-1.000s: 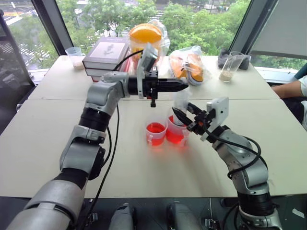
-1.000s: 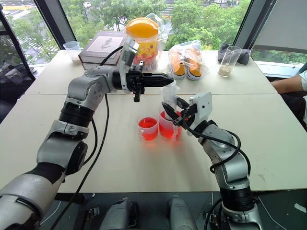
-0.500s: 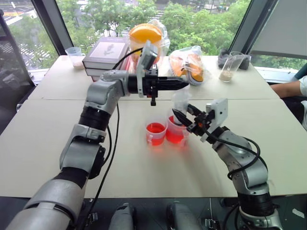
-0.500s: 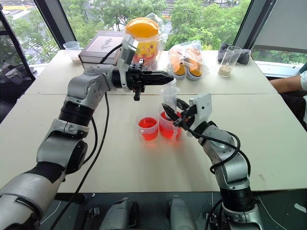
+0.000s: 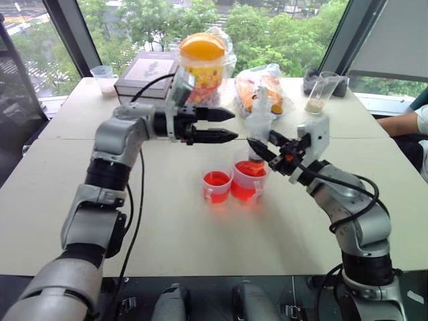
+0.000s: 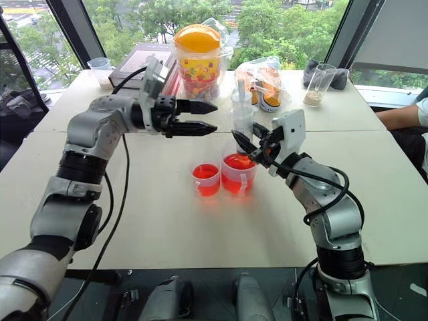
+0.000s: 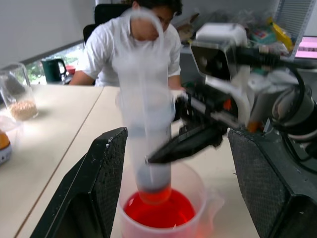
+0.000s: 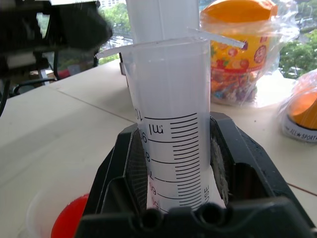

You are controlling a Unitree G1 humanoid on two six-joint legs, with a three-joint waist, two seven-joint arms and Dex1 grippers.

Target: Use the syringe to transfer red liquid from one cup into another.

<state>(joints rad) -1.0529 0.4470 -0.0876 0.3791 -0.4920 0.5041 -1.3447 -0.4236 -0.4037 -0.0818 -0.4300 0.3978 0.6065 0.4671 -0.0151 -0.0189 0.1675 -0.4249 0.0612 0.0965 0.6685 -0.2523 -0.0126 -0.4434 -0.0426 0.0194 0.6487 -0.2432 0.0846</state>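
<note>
My right gripper (image 5: 258, 148) is shut on the barrel of the clear syringe (image 5: 258, 120), which it holds upright. The syringe's orange tip (image 7: 154, 196) hangs just over the red liquid (image 7: 161, 212) in the taller cup (image 5: 248, 179). The barrel (image 8: 173, 129) sits between the right fingers. The smaller cup (image 5: 216, 184), also with red liquid in it, stands right beside the taller one on its left. My left gripper (image 5: 226, 125) is open, level, and apart from the syringe on its left. Its fingers (image 7: 105, 181) frame the syringe in the left wrist view.
At the back of the white table (image 5: 200, 241) are stacked books (image 5: 150, 70), an orange-lidded jar (image 5: 202, 57), bagged shoes (image 5: 266, 87), a glass of grains (image 5: 319, 93) and a small cup (image 5: 105, 79). A person's arm (image 5: 404, 124) rests at the right edge.
My left gripper has opened and drawn back to the left, away from the syringe's top. My right gripper has lifted the syringe higher over the taller cup.
</note>
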